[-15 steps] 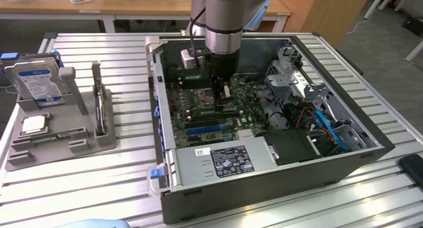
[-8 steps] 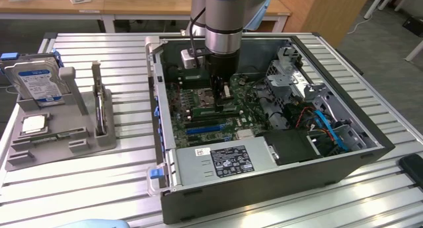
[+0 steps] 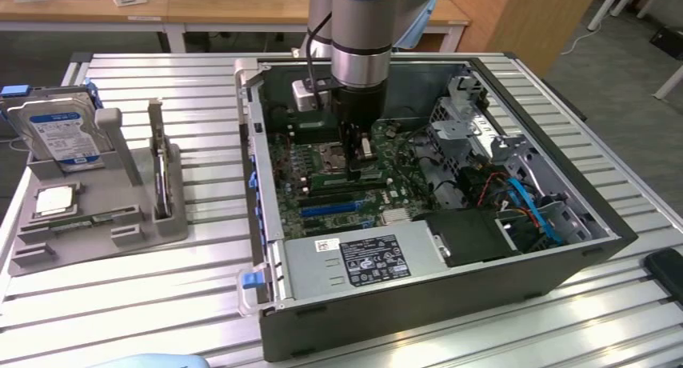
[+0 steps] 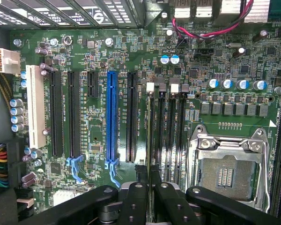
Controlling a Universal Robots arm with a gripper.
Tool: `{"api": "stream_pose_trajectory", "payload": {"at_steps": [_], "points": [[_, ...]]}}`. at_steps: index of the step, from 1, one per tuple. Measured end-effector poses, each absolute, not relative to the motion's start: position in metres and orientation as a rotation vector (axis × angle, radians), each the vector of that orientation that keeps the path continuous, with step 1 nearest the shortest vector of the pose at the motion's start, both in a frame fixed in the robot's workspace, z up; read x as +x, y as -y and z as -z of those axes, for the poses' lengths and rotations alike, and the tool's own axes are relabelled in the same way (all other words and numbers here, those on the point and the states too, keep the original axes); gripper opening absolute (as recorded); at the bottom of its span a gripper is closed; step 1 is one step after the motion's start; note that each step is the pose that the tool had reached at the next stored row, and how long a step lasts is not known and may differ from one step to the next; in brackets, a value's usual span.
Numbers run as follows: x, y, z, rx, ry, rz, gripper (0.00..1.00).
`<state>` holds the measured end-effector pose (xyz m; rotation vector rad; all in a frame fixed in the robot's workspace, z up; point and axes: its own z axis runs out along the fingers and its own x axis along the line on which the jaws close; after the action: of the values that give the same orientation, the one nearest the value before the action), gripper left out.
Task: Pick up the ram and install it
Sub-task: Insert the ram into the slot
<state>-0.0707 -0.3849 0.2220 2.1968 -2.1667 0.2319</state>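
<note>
Seating looks like the step in hand. From the exterior view, the arm (image 3: 357,32) stands upright over the open computer case (image 3: 427,304), wrist pointing straight down, with the gripper (image 3: 357,156) low over the motherboard (image 3: 320,202) just beside the processor socket (image 3: 325,156). A narrow green strip under it, probably the ram (image 3: 357,174), lies along that socket's edge, though I cannot tell whether it is bottomed in a slot. From the wrist view, the fingers (image 4: 136,197) are clenched on a thin dark edge between them, in line with the memory slot (image 4: 150,126) farthest from the socket. Doing it well, I judge, means keeping the stick square and level to that slot and pressing straight down evenly, not rocking one end.
</note>
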Motion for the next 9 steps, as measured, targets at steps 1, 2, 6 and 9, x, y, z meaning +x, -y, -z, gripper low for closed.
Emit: {"api": "stream_pose_trajectory", "payload": {"at_steps": [1,2,6,9], "points": [[-0.0707,0.3849,-0.2218,2.197,2.167,-0.232,0.13],[-0.0707,0.3849,-0.2217,2.197,2.167,-0.232,0.13],[-0.0707,0.3849,-0.2215,2.197,2.166,-0.232,0.13],[-0.0708,0.3849,-0.2212,2.197,2.167,-0.232,0.13]]}}
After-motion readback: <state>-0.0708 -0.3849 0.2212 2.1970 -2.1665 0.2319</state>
